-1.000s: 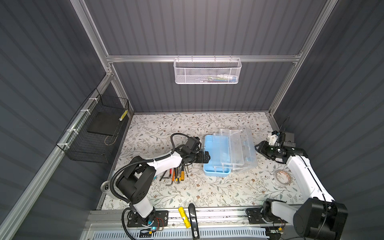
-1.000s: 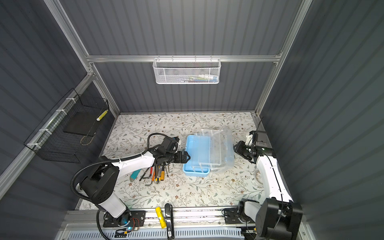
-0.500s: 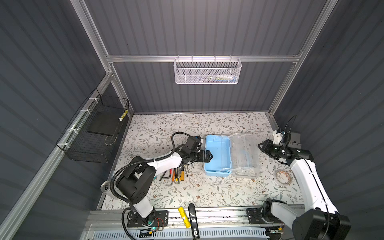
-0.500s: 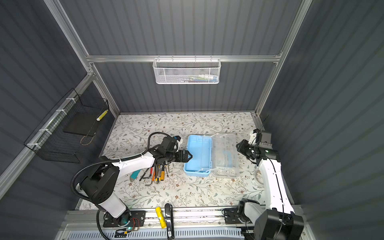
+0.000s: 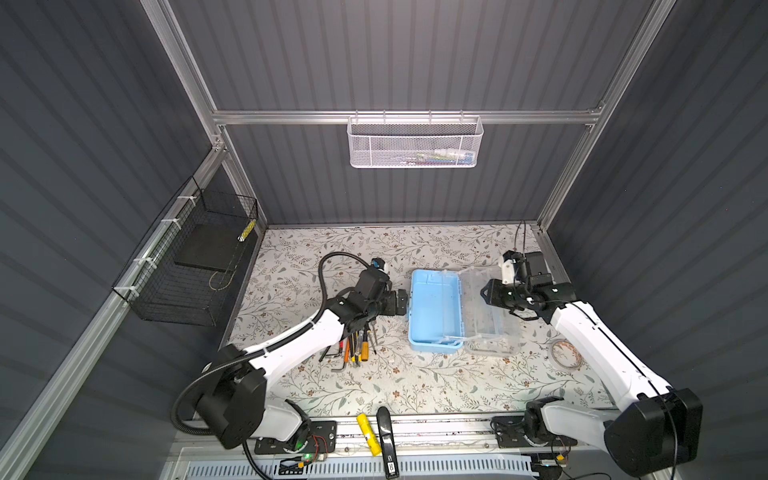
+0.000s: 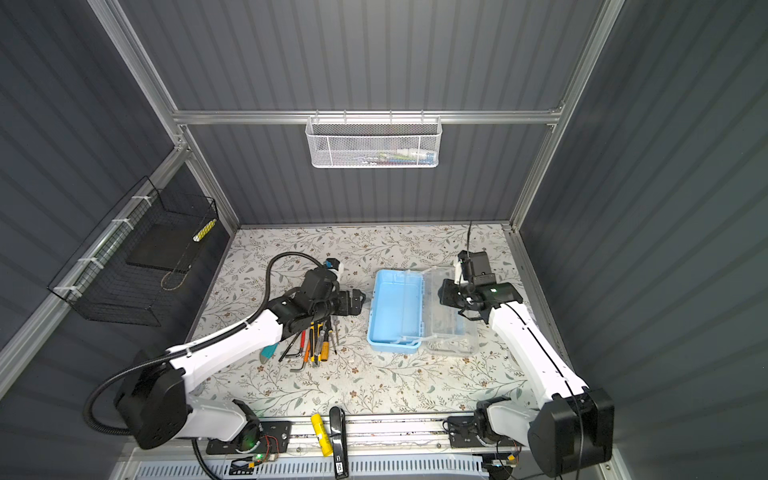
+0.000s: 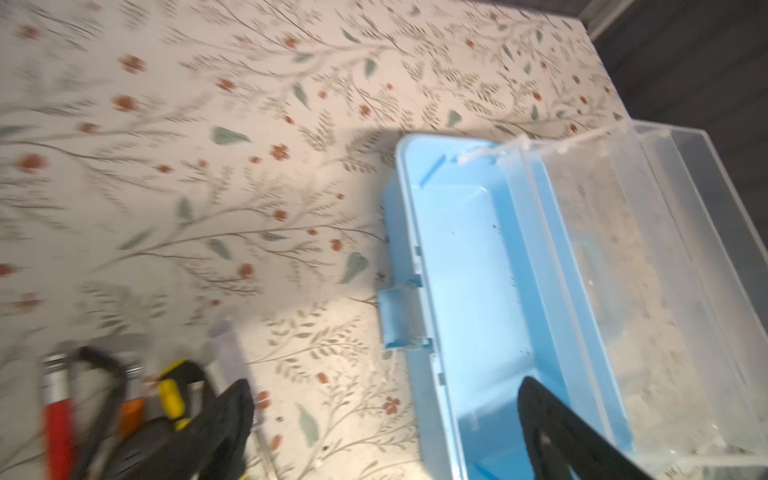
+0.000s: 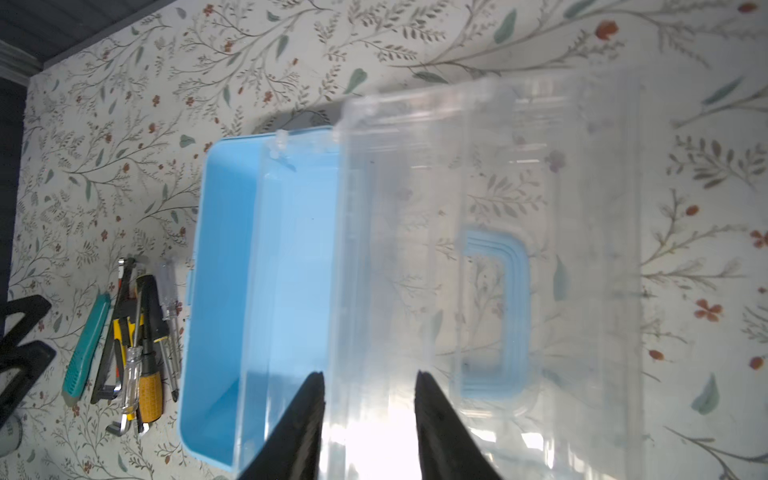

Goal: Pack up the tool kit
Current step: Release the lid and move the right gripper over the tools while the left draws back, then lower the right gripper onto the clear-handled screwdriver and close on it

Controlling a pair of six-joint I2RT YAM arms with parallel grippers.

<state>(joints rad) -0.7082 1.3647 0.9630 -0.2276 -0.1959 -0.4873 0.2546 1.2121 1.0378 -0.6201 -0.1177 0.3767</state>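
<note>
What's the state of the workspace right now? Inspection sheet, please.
Surface: floral table top, no spills seen.
Job's things: light-blue case open, no tools inside; clear lid flat beside it; tool pile loose by the left arm.
Clutter: yellow item and black item on the front rail; thin coil by the right arm.
Grippers: left gripper open, empty, at the case's edge; right gripper jaws apart above the lid, holding nothing.
Cables: black hose loops over the left arm.
Surroundings: white mesh basket on rear rail; black wire basket on left wall.

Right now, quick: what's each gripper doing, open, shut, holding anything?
Left gripper: open, empty, at the blue case's edge.
Right gripper: jaws partly apart over the clear lid; holding nothing.
</note>
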